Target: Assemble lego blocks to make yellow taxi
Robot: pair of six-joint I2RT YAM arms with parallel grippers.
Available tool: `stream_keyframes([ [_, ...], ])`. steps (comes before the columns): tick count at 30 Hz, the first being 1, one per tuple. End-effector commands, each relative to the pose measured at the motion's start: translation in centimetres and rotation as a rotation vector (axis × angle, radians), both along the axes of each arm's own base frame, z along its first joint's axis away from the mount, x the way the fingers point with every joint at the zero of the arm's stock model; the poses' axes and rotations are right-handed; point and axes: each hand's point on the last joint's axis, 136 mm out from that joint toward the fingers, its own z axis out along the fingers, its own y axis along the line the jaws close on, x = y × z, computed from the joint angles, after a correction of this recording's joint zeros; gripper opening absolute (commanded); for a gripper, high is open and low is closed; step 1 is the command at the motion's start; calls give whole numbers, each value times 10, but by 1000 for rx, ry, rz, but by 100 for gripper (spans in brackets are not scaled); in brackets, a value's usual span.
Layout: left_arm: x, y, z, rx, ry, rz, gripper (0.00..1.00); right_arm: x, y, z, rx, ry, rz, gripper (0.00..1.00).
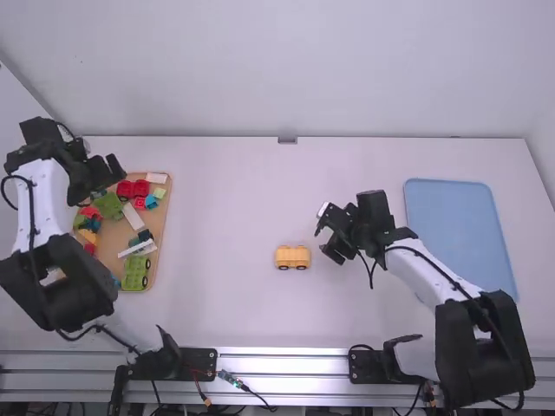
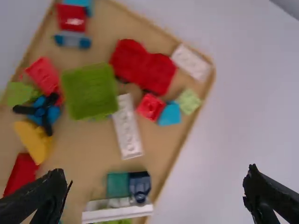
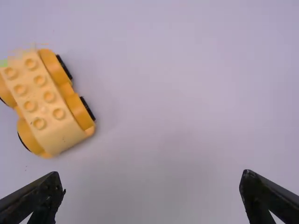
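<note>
My left gripper is over the upper part of the block tray; in its wrist view the left gripper stands open above loose blocks, nothing held. At mid-table sits a yellow car base on black wheels. My right gripper is to the right of that car, above the table. The right wrist view has the right gripper open, with the yellow car base off to one side, two rows of studs on its top. A yellow piece lies among the tray's blocks.
The wooden tray at the left holds several pieces: a red car base, a green block, a long white brick, a dark figure and others. A blue tray lies at the right.
</note>
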Motion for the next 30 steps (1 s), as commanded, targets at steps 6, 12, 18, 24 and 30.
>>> stream_keyframes([
  [6,-23,47,-43,-73,110,161,99,3,1,31,39,-77,-30,99],
  [12,-31,65,-71,-87,149,170,99,0,6,35,45,-88,0,99],
  [18,-28,69,-91,-74,135,167,67,-3,12,35,35,-100,39,99],
  [24,-34,63,-117,-118,139,265,77,-2,16,37,40,-113,47,99],
  [30,-49,76,-129,-42,198,331,72,0,16,38,47,-115,39,99],
])
